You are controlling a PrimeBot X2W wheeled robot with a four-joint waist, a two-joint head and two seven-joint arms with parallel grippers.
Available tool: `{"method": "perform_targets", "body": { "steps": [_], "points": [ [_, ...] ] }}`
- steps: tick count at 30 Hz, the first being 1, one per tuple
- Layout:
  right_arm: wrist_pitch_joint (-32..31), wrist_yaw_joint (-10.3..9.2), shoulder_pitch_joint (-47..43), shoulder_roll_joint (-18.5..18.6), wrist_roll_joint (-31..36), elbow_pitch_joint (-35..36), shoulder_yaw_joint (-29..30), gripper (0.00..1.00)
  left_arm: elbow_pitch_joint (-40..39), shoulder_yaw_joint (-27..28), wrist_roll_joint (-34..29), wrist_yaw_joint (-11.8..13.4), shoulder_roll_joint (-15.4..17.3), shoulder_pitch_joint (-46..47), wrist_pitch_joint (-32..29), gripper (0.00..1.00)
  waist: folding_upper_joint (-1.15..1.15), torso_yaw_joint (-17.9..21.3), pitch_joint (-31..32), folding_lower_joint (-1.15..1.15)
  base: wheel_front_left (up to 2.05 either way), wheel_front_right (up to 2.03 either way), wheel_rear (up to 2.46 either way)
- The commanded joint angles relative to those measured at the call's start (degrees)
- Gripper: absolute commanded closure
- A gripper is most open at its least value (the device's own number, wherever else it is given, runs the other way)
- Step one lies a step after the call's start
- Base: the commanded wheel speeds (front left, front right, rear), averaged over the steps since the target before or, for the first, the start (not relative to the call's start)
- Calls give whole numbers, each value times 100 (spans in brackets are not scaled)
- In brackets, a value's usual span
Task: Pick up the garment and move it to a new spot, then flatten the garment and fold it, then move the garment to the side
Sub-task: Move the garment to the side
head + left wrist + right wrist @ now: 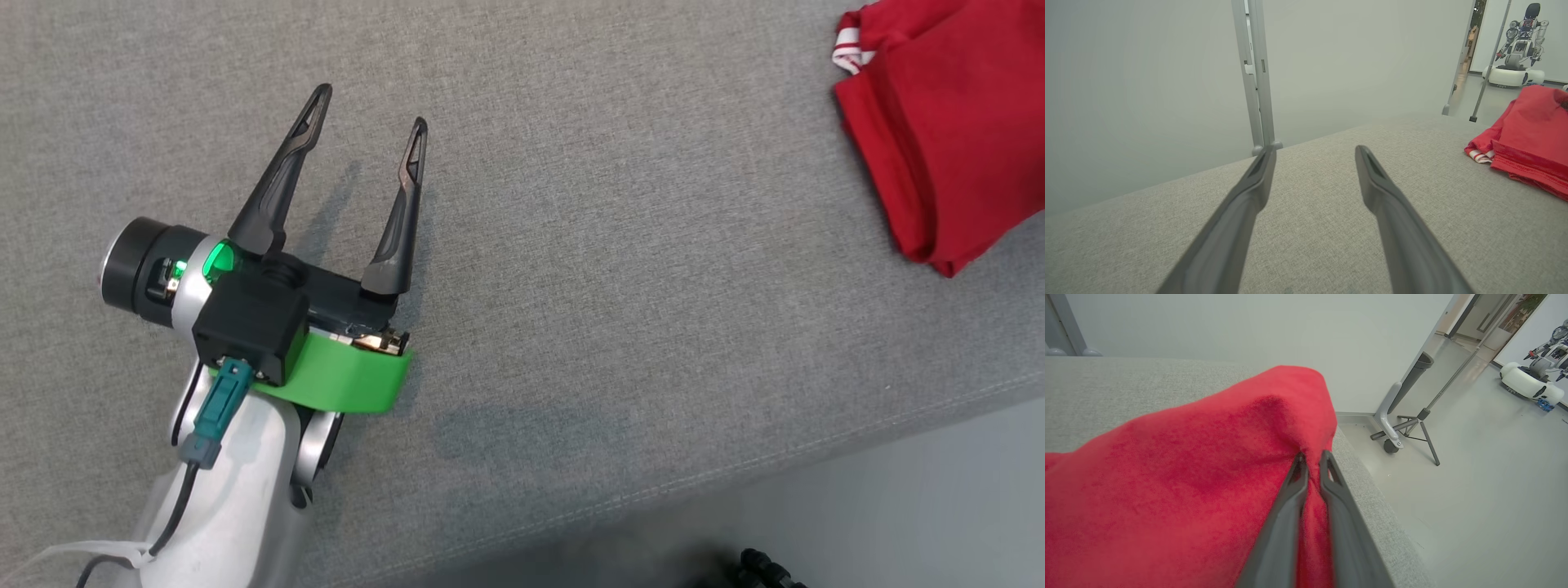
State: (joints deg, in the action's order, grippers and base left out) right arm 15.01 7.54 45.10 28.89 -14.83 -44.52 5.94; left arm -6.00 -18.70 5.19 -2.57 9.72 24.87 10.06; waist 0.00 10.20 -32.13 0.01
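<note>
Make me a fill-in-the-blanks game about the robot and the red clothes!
1. The garment is ____ with a striped trim.
2. The left tool is ____ and holds nothing.
3. The right tool is shut on the ____.
4. The surface under the left tool is ____ fabric.

Missing words: red, open, garment, grey.
</note>
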Motion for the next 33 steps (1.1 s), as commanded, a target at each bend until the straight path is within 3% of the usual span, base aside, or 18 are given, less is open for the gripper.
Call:
{"method": "perform_targets", "body": {
  "steps": [1, 9, 15, 23, 33],
  "points": [
    [18, -11, 112, 39, 93, -59, 116, 0, -42, -20, -50, -34, 23, 118, -22, 0, 0, -38, -90, -1, 0, 0, 0],
    [16, -11, 144, -142, 599, -47, 872, 0, -67, -101, -8, -32, 1, 182, 64, 0, 0, -97, 20, -1, 0, 0, 0],
    [16, -11, -160, -644, 584, 897, 1127, 0, 60, -15, 90, 88, -10, -8, 173, 0, 0, -195, 329, -1, 0, 0, 0],
    [17, -10, -1164, -1366, 423, 2691, 698, 0, 265, 161, 266, 282, -25, -351, 322, 0, 0, -525, 844, -1, 0, 0, 0],
    [16, -10, -2366, -2002, 432, 3721, -125, 0, 546, 464, 498, 487, -4, -856, 462, 0, 0, -940, 1383, -1, 0, 0, 0]
  ]
}}
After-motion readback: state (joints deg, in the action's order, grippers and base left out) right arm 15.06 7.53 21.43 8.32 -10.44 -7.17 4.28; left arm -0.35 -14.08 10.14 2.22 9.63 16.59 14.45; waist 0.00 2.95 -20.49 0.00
